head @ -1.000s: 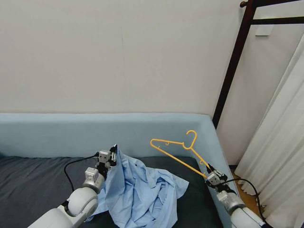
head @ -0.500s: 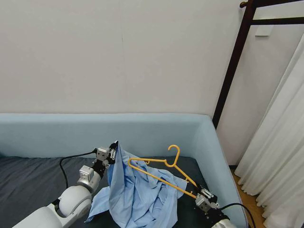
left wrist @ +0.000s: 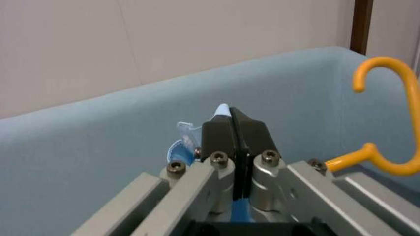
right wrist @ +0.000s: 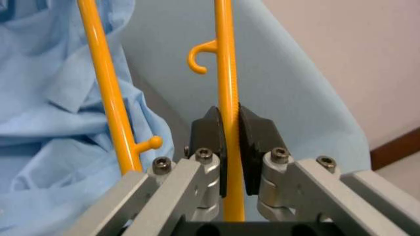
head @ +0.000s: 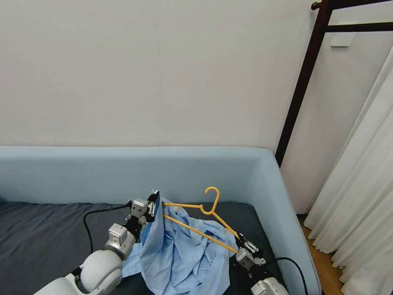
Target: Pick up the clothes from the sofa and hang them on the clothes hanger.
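Observation:
A light blue shirt [head: 178, 255] hangs in folds over the dark sofa seat [head: 37, 230]. My left gripper [head: 153, 205] is shut on the shirt's top edge and holds it up; a bit of blue cloth [left wrist: 178, 147] peeks out beside the closed fingers. An orange plastic hanger [head: 202, 220] lies tilted across the shirt, its hook [left wrist: 384, 88] pointing up. My right gripper [head: 241, 250] is shut on one end of the hanger, gripping the orange bar [right wrist: 226, 98] between its black pads. The hanger's far end sits close to my left gripper.
The sofa has a pale blue backrest [head: 92, 172] and a right armrest [head: 288, 209]. A dark wooden clothes rack [head: 304, 80] stands behind the sofa's right end, with white curtains [head: 362, 209] beside it. A plain wall rises behind.
My right gripper has carried the hanger left and down, from beside the armrest to across the shirt. The left gripper shifted slightly right, still holding the shirt up.

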